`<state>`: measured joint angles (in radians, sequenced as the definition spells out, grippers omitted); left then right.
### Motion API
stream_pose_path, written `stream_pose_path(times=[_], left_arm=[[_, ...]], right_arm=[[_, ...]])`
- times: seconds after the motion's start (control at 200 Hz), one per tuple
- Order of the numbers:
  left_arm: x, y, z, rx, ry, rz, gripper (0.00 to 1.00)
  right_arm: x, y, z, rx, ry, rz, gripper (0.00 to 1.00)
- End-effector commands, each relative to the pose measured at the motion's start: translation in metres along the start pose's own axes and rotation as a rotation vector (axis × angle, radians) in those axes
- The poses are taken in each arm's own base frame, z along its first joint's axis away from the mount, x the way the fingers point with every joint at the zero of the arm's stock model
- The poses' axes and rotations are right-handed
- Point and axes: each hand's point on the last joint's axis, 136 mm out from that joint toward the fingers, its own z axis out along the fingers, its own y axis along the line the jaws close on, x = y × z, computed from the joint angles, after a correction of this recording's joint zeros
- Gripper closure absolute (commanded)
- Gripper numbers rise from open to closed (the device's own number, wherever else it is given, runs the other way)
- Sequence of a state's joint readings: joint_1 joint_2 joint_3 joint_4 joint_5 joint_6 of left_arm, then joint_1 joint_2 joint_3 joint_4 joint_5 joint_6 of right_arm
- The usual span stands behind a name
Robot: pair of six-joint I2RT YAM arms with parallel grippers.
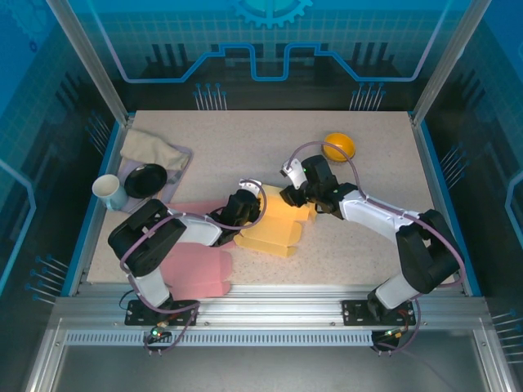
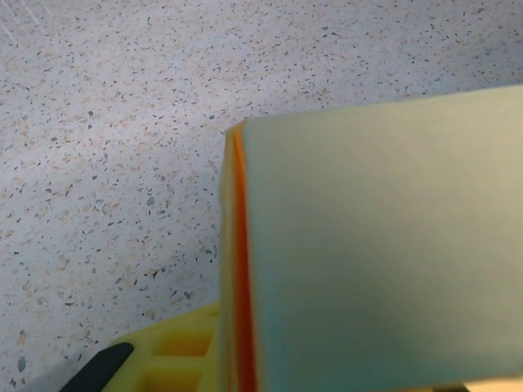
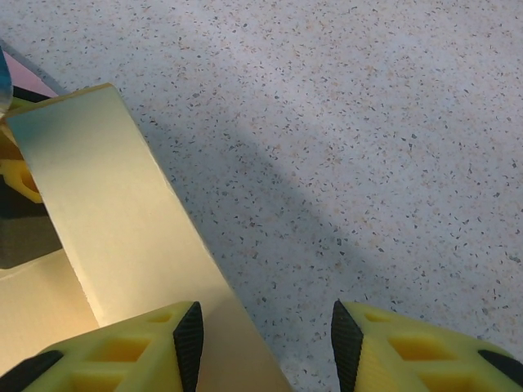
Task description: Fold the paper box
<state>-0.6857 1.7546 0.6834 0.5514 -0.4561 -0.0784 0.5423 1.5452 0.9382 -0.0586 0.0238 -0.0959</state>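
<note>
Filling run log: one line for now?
box: centre, partly folded | left pincer: at box, grip unclear | right pincer: open, flap by one finger

Two black-and-white arms.
The left arm (image 1: 149, 238) and right arm (image 1: 372, 214) have black joints, white links, looping purple cables (image 1: 304, 145); the right gripper (image 3: 265, 331) has yellow ribbed fingers (image 3: 122, 355) with black pads.

One yellow paper box (image 1: 274, 229) lies on the one table (image 1: 245, 139). Left of it are one cup (image 1: 107, 190), one black dish (image 1: 145, 180), one beige cloth (image 1: 151, 149) and one lilac tray (image 1: 183, 162). Beyond it to the right is one orange bowl (image 1: 339, 146). Pink paper (image 1: 196, 273) shows in two patches; whether it is one sheet or two is unclear.
</note>
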Motion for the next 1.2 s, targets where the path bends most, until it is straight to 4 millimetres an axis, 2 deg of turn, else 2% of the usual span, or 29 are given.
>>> stream_pose_path(times=[0.0,0.28,0.365,0.47,0.615,0.775,0.97,1.19], left_arm=[[0.013,0.0,0.0,-0.004,0.028,0.015,0.76],[0.002,-0.001,-0.026,0.071,-0.016,-0.012,0.58],[0.003,0.002,-0.038,0.098,-0.026,-0.024,0.57],[0.01,0.016,-0.053,0.086,-0.053,-0.077,0.55],[0.019,0.026,-0.06,0.08,-0.047,-0.123,0.54],[0.014,0.015,-0.051,0.116,-0.047,-0.135,0.54],[-0.01,0.001,-0.032,0.145,-0.059,-0.134,0.55],[-0.006,-0.001,-0.002,0.085,-0.007,-0.112,0.6]], right_arm=[[0.015,0.001,0.007,-0.019,0.053,0.023,0.52],[0.017,0.001,0.006,-0.022,0.057,0.031,0.53],[0.018,0.002,0.006,-0.022,0.06,0.033,0.53],[0.017,0.002,0.005,-0.022,0.057,0.033,0.53],[0.016,0.002,0.006,-0.022,0.052,0.042,0.53],[0.015,0.002,0.008,-0.025,0.052,0.055,0.53],[0.014,0.003,0.008,-0.026,0.052,0.054,0.53],[0.012,0.006,0.01,-0.038,0.051,0.058,0.53]])
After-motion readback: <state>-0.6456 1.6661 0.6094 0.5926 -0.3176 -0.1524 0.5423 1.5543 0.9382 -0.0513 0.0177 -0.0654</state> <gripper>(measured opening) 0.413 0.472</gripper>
